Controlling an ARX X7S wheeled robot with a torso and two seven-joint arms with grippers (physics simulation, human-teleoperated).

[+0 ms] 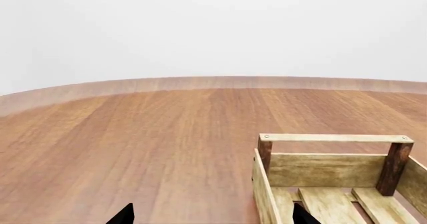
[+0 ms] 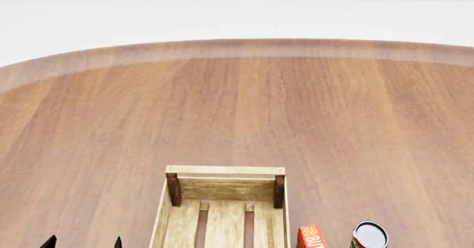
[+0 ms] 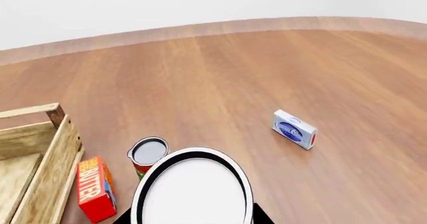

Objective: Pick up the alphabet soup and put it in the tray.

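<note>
The alphabet soup (image 3: pixel 193 189) fills the near part of the right wrist view. Only its pale white top with a dark rim shows; its label is hidden. My right gripper (image 3: pixel 192 218) is shut on it, one dark fingertip on each side of the can. Neither shows in the head view. The tray (image 2: pixel 222 170), a light-wood slatted crate with darker corner posts, lies at the near middle of the table (image 2: pixel 237 109). It holds nothing that I can see and appears again as the tray (image 3: pixel 40 134) and the tray (image 1: pixel 333 138). My left gripper (image 1: pixel 212 219) is open just left of the crate and holds nothing; the left gripper (image 2: pixel 83 243) shows at the picture's lower edge.
A red butter box (image 3: pixel 93 189) stands just right of the crate, with a red-and-green can (image 3: pixel 148 154) beside it. In the head view these are the box (image 2: pixel 311 238) and the can (image 2: pixel 368 236). A small white-and-blue box (image 3: pixel 293 129) lies farther right. The table's curved far edge (image 2: pixel 237 48) runs across the back.
</note>
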